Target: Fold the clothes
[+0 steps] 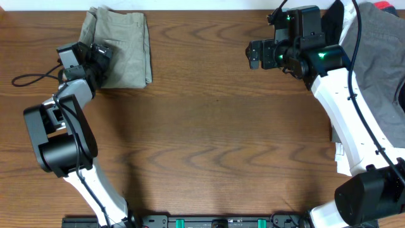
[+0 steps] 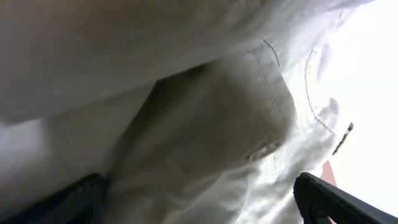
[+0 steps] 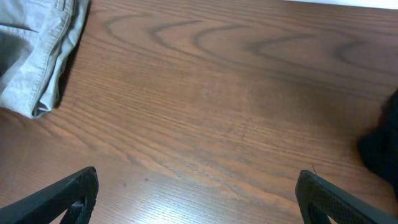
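The khaki-green shorts [image 1: 126,47] lie folded at the far left of the table. My left gripper [image 1: 101,57] is at their left edge, over the cloth. In the left wrist view the shorts [image 2: 217,118] fill the frame, with stitched seams showing, and my left gripper [image 2: 199,199] has both fingers spread wide with cloth between them. My right gripper [image 1: 254,54] hovers above bare table at the far right, open and empty. In the right wrist view my right gripper [image 3: 196,196] is open over wood, and the folded shorts [image 3: 37,56] show at upper left.
A pile of grey and other garments [image 1: 380,50] lies at the far right edge behind the right arm. A black cable [image 1: 31,77] trails left of the left arm. A dark thing [image 3: 382,146] sits at the right edge of the right wrist view.
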You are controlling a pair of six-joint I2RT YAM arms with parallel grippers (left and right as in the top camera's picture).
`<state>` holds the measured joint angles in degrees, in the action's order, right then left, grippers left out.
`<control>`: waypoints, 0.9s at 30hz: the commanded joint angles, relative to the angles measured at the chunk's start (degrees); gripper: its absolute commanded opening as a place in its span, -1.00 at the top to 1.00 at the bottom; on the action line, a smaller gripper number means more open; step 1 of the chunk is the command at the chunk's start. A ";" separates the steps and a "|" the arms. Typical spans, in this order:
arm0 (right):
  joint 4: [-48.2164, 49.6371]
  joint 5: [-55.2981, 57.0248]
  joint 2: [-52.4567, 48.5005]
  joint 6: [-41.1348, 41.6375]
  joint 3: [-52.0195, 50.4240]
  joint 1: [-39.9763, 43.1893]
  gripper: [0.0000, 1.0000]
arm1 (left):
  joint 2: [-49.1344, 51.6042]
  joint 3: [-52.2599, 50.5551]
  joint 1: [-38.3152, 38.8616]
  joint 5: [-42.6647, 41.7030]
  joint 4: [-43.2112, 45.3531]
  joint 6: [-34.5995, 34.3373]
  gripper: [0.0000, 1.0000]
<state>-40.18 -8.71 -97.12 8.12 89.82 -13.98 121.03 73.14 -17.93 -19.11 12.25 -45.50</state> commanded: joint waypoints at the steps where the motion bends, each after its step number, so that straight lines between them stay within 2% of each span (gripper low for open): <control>1: 0.57 0.37 -0.28 0.37 -0.37 -0.66 -0.98 | -3.17 -0.90 -0.26 0.74 1.75 9.07 -0.96; 7: 2.10 0.44 -0.28 -0.50 -0.37 -0.66 -0.99 | -4.09 -0.90 -0.26 0.57 7.69 31.65 -0.96; 11: 2.29 2.19 -0.28 -0.50 -0.37 -0.66 -0.99 | -5.60 -0.90 -0.26 -1.92 6.34 41.72 -0.96; 17: 7.08 9.11 -0.28 -3.82 -0.37 -0.55 -0.99 | -13.81 -0.90 1.40 -2.64 0.70 49.90 -0.96; 21: 17.55 18.43 -0.26 -10.23 -0.35 -0.50 -0.98 | -24.11 -0.90 4.09 3.54 -7.58 56.43 -0.96; 24: 24.09 18.95 0.79 -16.37 -0.35 -0.68 -0.98 | -31.19 -0.90 5.95 7.13 -14.14 59.04 -0.96; 27: 26.80 17.57 3.32 -16.59 -0.35 -1.46 -0.98 | -37.13 -0.90 6.75 7.13 -18.23 58.71 -0.96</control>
<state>-14.50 7.05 -96.73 -3.84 89.43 -14.15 88.12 72.03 -11.44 -14.83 -4.23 9.56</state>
